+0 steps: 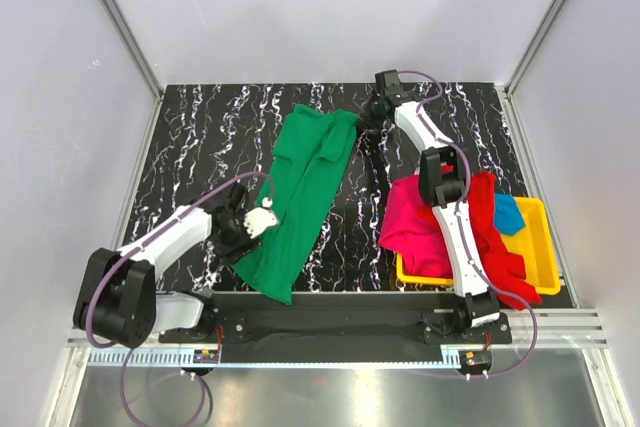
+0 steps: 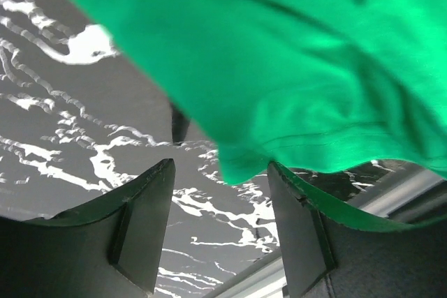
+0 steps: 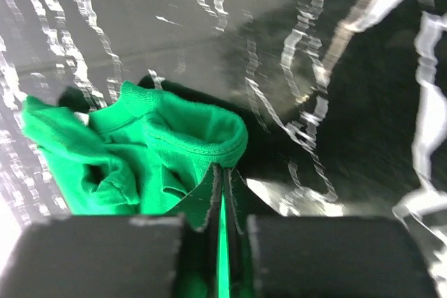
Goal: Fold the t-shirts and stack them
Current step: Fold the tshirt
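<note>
The green t-shirt (image 1: 305,187) lies in a long, lengthwise-folded strip across the black marbled table, from the far middle to the near edge. My right gripper (image 1: 366,119) is at its far right corner. In the right wrist view the gripper (image 3: 222,176) is shut on the green shirt's hem (image 3: 174,141). My left gripper (image 1: 262,219) is at the strip's left edge, low on the table. In the left wrist view it (image 2: 222,197) is open, with green cloth (image 2: 279,54) just beyond its fingertips. The magenta-pink shirt (image 1: 415,217), red shirt (image 1: 487,209) and blue shirt (image 1: 508,213) are piled on the right.
A yellow plastic tray (image 1: 540,252) at the near right holds the piled shirts, which spill over its left rim. The right arm (image 1: 455,237) reaches over that pile. White walls and a metal frame (image 1: 120,22) enclose the table. A rail (image 1: 340,332) runs along the near edge.
</note>
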